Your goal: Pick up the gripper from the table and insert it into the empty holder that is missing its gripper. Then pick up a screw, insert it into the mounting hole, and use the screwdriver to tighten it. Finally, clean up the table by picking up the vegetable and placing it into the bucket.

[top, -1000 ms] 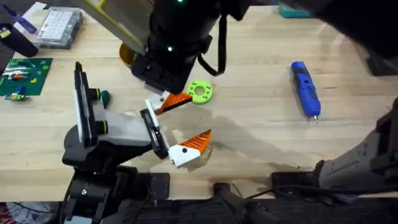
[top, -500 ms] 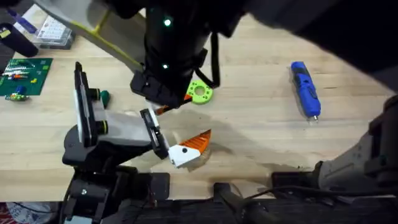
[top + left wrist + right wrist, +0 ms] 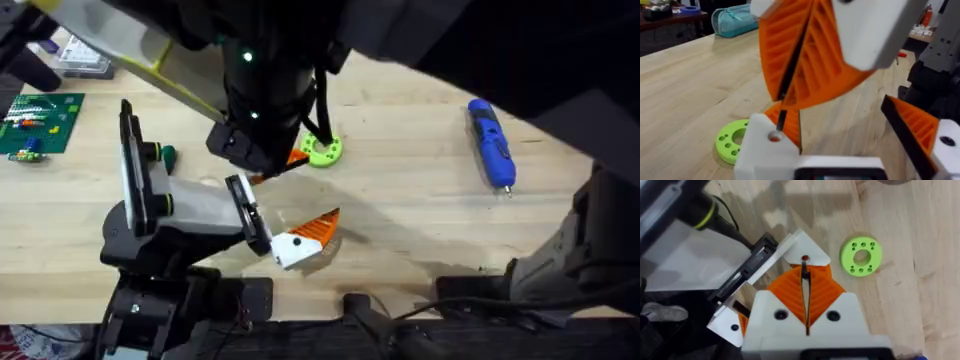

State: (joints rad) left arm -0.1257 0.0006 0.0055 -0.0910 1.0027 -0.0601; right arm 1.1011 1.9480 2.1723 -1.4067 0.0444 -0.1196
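R gripper (image 3: 805,287) pads pressed together over white mount (image 3: 807,250); green ring (image 3: 861,256) beside it.

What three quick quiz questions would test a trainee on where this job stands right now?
1. True or false: the screwdriver is gripped by an arm.
2. The right tool is pinching: A the screwdriver, B a thin dark screw over the mounting hole, C nothing.
3. Fill in: the left tool has its jaws ___.

Key: 1 false, it lies on the table. 2 B. 3 open.
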